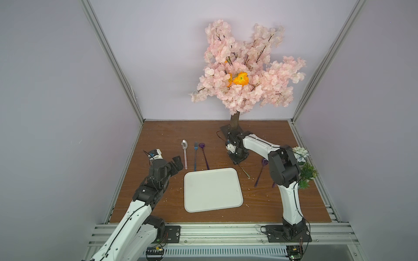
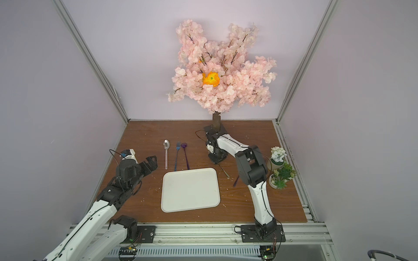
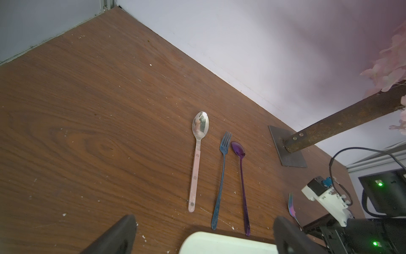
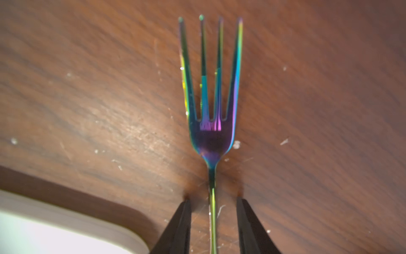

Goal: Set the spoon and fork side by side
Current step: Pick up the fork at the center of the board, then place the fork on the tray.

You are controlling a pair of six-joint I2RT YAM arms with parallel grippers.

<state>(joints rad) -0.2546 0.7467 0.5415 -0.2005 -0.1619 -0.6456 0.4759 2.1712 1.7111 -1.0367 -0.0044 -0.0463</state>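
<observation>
Your right gripper (image 4: pixel 212 199) straddles the fork (image 4: pixel 211 140), jaws apart, nothing pinched yet, left gripper (image 3: pixel 204 218) spread wide; pairing it with the spoon (image 1: pixel 260 173) remains.

Table (image 1: pixel 162 133): back-left corner bare, and the near strip in front of the tray (image 1: pixel 212 189) is bare. Row of cutlery (image 1: pixel 195 156) lies just behind the tray, with narrow gaps between pieces. Tree trunk (image 1: pixel 235 119) stands at the back right, blossoms (image 1: pixel 244 74) spreading overhead. Potted plants (image 2: pixel 280 171) crowd the right edge.
</observation>
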